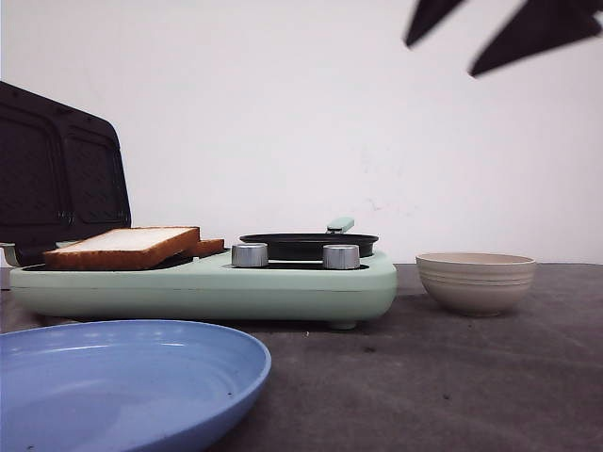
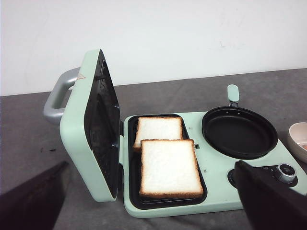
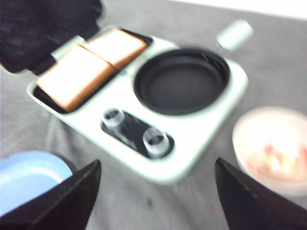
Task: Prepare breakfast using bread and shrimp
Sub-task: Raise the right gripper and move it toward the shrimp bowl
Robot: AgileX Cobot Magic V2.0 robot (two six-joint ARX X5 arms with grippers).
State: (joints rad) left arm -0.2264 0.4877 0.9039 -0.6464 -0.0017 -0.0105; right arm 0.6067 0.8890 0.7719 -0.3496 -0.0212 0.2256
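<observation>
Two slices of bread lie on the dark tray of the mint breakfast maker, one bread slice overlapping the other; the front view shows them stacked. Pinkish shrimp pieces sit blurred inside the beige bowl. My left gripper hovers open above the bread, with nothing between its fingers. High over the table in front of the knobs, my right gripper is open and empty; its dark fingertips show at the top of the front view.
The maker's lid stands open with its handle outward. An empty black pan sits on the burner side, behind two silver knobs. The beige bowl stands right of the maker. A blue plate lies at the front left.
</observation>
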